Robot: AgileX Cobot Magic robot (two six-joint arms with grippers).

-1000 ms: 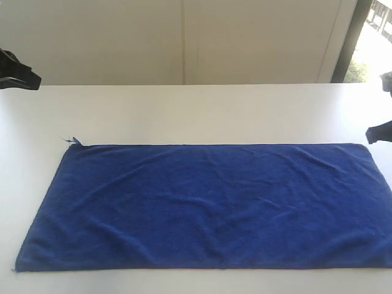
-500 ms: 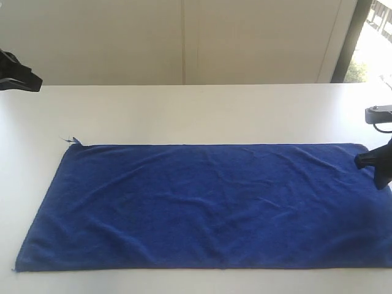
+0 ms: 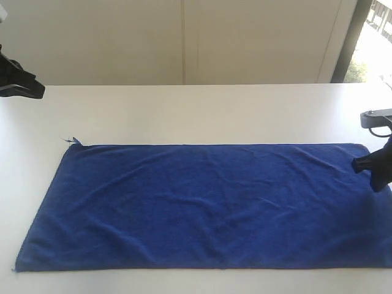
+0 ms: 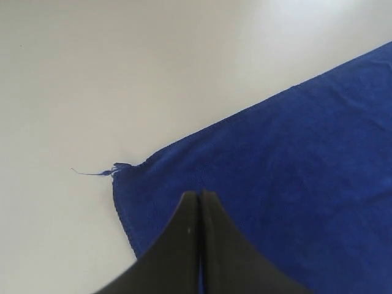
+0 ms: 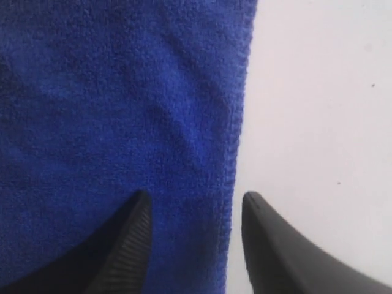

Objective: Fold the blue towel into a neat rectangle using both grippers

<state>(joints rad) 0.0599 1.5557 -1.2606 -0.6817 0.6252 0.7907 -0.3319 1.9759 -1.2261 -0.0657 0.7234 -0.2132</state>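
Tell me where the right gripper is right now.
On the exterior view's right, the right gripper is open over the blue towel's right edge near its middle, one finger above cloth, one above table.

Perhaps a lab: white table [image 3: 184, 110], plain wall panels [image 3: 122, 37]

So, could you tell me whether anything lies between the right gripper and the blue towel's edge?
Nothing visible does. The right gripper is open astride the edge of the blue towel, one finger over cloth, the other over the table.
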